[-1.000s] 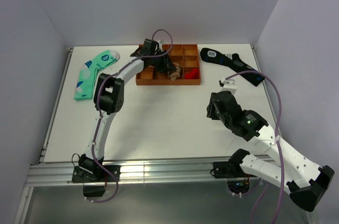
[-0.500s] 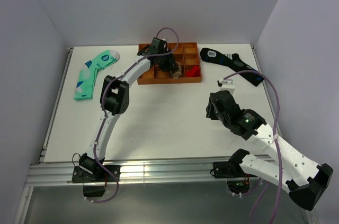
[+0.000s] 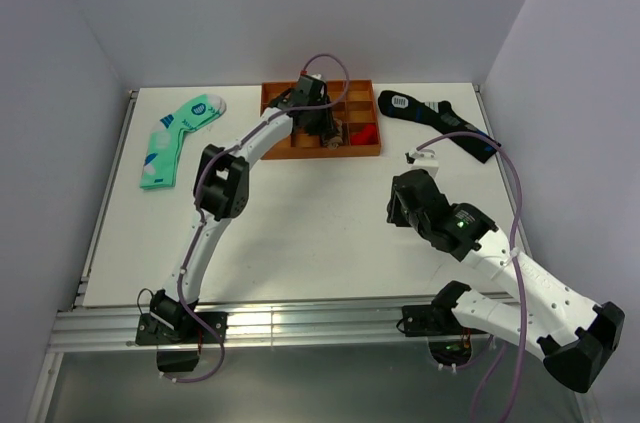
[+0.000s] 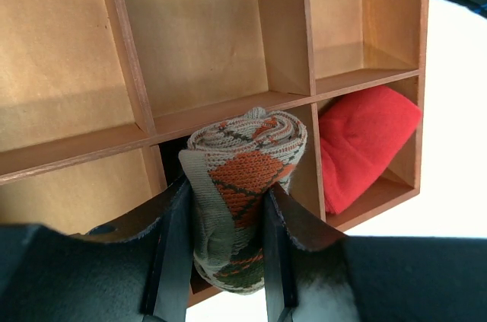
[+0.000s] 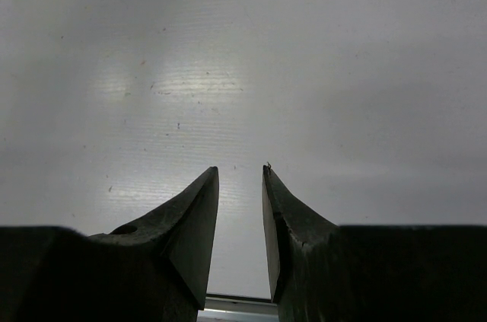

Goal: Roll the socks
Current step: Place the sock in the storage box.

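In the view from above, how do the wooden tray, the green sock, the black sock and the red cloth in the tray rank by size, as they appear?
1. Wooden tray.
2. Green sock and black sock: they look about alike, so I do not rank them.
3. Red cloth, clearly the smallest.

White table (image 3: 300,233) enclosed by plain pale grey walls (image 3: 300,13).

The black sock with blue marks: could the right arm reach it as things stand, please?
Probably yes. The right gripper is open and empty, bare white table lies between it and the black sock with blue marks, and the left arm is at the wooden tray.
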`<state>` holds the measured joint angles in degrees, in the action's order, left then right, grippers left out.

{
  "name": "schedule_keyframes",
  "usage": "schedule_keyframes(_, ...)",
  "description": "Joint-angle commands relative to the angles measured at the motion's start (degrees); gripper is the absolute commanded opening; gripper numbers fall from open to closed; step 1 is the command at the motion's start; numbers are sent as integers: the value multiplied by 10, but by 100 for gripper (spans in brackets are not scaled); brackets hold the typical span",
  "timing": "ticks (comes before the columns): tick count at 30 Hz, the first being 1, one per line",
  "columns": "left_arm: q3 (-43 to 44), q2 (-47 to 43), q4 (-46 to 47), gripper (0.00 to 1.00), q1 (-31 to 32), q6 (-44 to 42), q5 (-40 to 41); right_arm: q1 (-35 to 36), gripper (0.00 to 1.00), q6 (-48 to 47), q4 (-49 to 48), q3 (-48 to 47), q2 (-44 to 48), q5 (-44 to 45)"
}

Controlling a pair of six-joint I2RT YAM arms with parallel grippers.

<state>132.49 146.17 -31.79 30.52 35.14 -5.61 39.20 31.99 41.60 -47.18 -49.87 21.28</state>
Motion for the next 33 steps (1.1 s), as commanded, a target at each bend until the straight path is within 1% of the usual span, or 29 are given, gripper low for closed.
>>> schedule_keyframes(1,-43,38,-124,0,-16,-59,125,-4,37,-7,-14,3,1,2)
schedule_keyframes(7,-69,26,-140,0,-20,-86,136,-4,36,-6,-14,2,-3,-3)
schedule_keyframes(14,-91,22,-164,0,-21,-97,150,-3,36,-6,-14,2,-7,-10)
schedule_keyframes(25,-70,46,-217,0,-22,-112,161,-3,36,-10,-13,2,-21,-28)
schedule_keyframes(27,-51,61,-237,0,-22,-113,169,-3,36,-11,-12,1,-27,-29)
schedule_keyframes(33,-45,72,-249,0,-21,-125,175,-3,36,-9,-14,2,-28,-33)
